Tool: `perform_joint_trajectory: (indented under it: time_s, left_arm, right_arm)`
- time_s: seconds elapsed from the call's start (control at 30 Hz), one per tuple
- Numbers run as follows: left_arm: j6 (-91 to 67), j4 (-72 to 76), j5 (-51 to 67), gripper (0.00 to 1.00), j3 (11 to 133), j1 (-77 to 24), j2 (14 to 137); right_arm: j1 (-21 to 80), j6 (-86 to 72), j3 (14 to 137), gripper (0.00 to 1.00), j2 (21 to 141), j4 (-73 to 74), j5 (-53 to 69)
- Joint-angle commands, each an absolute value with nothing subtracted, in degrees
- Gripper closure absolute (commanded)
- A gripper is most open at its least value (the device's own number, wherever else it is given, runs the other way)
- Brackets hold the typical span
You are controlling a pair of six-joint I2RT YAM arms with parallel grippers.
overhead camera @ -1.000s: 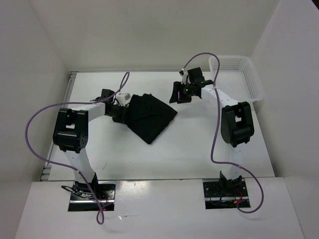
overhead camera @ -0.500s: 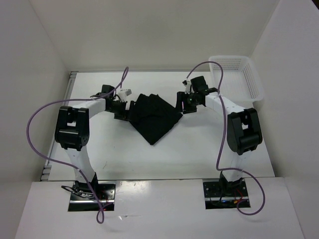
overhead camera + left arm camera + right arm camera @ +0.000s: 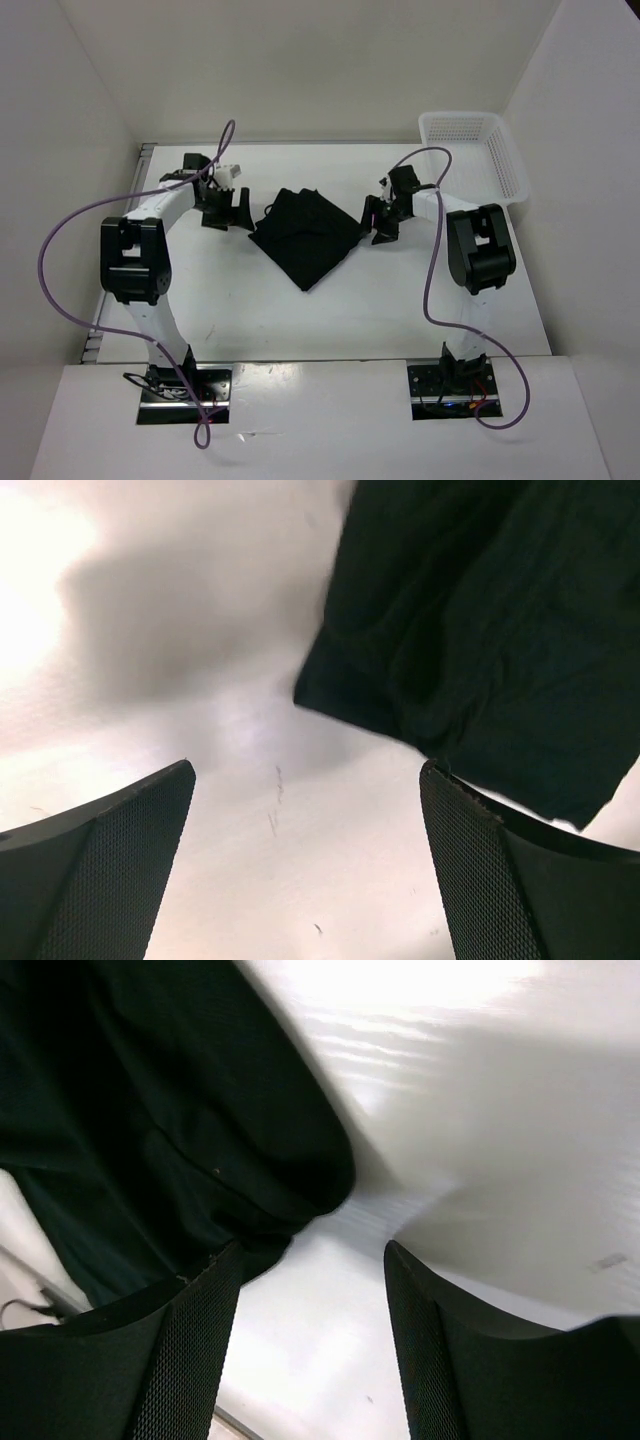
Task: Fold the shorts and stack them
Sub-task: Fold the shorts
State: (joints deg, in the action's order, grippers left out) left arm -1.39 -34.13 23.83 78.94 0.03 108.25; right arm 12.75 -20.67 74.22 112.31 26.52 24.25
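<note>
The black shorts point(image 3: 305, 236) lie folded into a diamond on the white table point(image 3: 400, 300), midway between the arms. My left gripper point(image 3: 230, 214) hovers just off the left corner, open, with only bare table between its fingers point(image 3: 100, 880). In the left wrist view the shorts point(image 3: 480, 620) fill the upper right and my left gripper point(image 3: 305, 865) is apart from them. My right gripper point(image 3: 381, 224) is open at the right corner. In the right wrist view the shorts point(image 3: 150, 1110) reach the left finger point(image 3: 190, 1350), and my right gripper point(image 3: 312, 1355) has the edge of their corner between its open fingers.
A white mesh basket point(image 3: 505, 160) stands at the back right corner of the table. White walls close the table at the back and on both sides. Purple cables loop from each arm over the near table.
My left gripper has opened, let go of the shorts' left edge and drawn back to the left. My right gripper has come nearer, to the shorts' right corner. The cloth now lies flatter.
</note>
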Motion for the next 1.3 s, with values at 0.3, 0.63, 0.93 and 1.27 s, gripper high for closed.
perform_joint_trajectory:
  time_s: [0.3, 0.63, 0.93, 1.27]
  left_arm:
    - [0.0, -31.03, 22.68, 0.0, 86.92, 0.0, 114.17]
    - [0.0, -31.55, 22.68, 0.0, 86.05, 0.0, 114.08]
    - [0.0, -31.03, 22.15, 0.0, 79.55, 0.0, 111.71]
    - [0.0, -31.03, 20.57, 0.0, 82.17, 0.0, 110.13]
  right_arm:
    - [12.57, -23.82, 76.11, 0.52, 116.71, 23.12, 27.86]
    - [14.15, -27.87, 94.79, 1.0, 124.09, 22.14, 21.28]
    - [19.68, -23.03, 114.87, 0.73, 134.11, 23.99, 5.36]
    - [19.69, -19.69, 107.51, 0.35, 124.64, 24.52, 4.21]
